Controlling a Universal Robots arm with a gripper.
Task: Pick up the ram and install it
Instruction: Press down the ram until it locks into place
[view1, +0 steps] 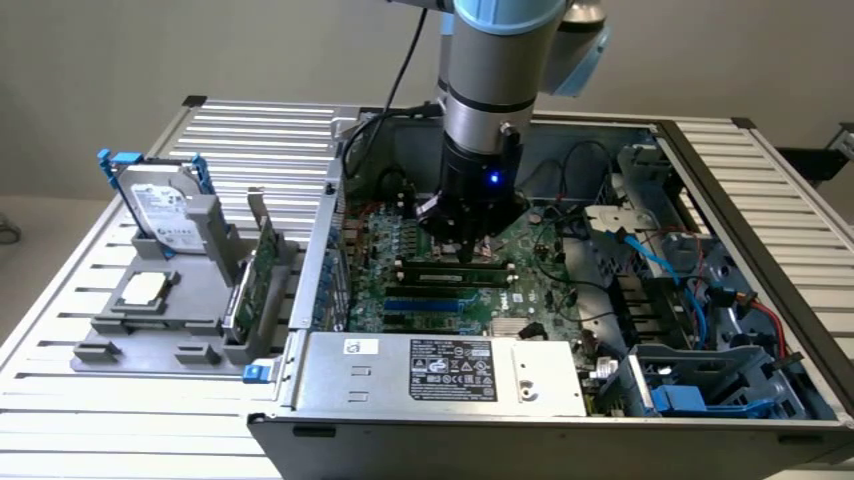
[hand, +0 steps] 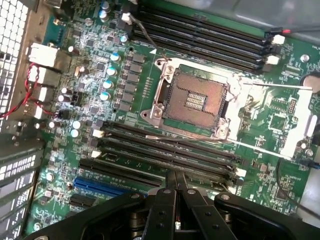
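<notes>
Slatted aluminium table (view1: 267, 125) carries the open PC case (view1: 441, 415), right under the pincer, and a grey fixture tray (view1: 154, 340) off to the exterior view's left of it.

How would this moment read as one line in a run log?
claw: shut, nothing seen held | position: inside computer case, over motherboard memory slots

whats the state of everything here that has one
gripper: shut, nothing between the fingers, tips over the memory slots
ram: standing in a slot below the gripper, seemingly inserted
cpu socket: empty, pins bare
computer case: side open
hard drive: upright in the grey stand
expansion card: upright in the stand
</notes>
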